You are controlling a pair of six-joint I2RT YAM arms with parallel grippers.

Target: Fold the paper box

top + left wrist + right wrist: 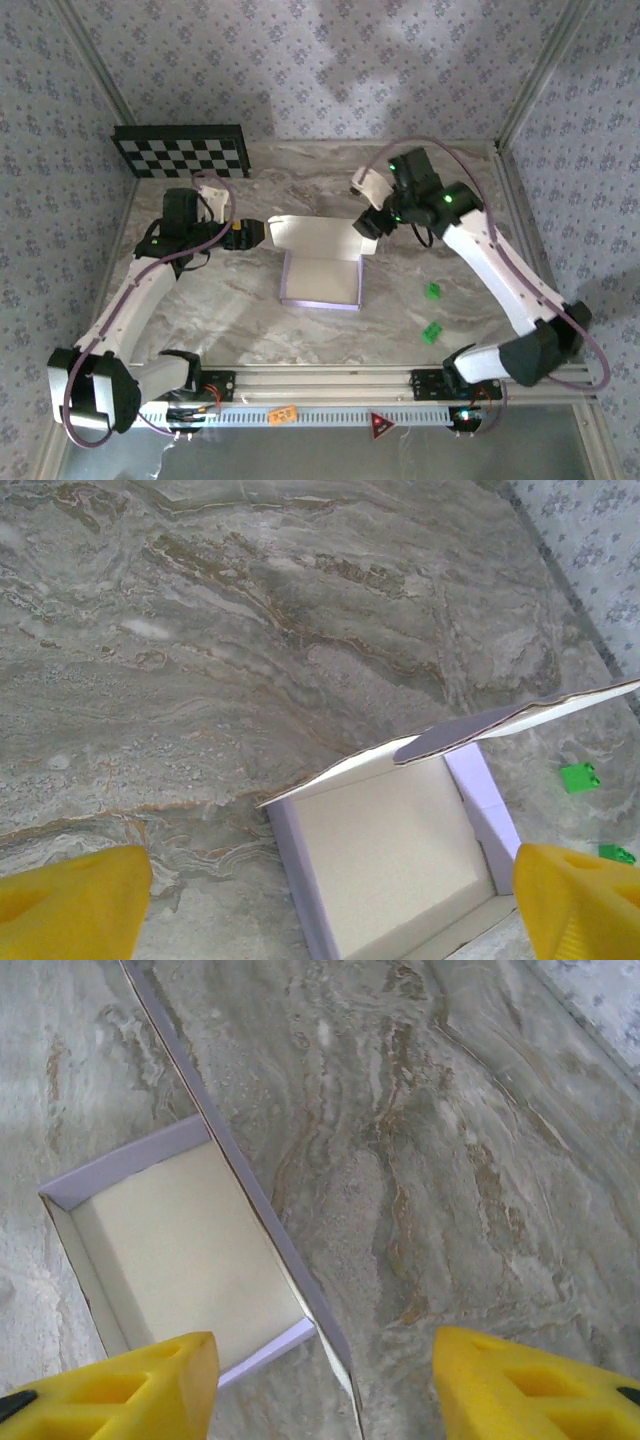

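The paper box [320, 281] lies mid-table as a shallow open tray with lavender walls, its lid flap [314, 238] standing up along the far side. My left gripper [247, 234] hovers just left of the flap's left end, apart from it. My right gripper [368, 223] is at the flap's right end. In the left wrist view the box [390, 860] lies between wide-apart yellow fingers [75, 900], the gripper [330, 920] open and holding nothing. In the right wrist view the gripper [325, 1390] is open, with the flap's thin edge [290, 1250] running between its fingers [540, 1385] untouched.
Two small green blocks [433, 291] [432, 333] lie right of the box, also seen in the left wrist view as green blocks [578, 777]. A checkerboard panel [182, 150] leans at the back left. Patterned walls enclose the marble table [200, 300].
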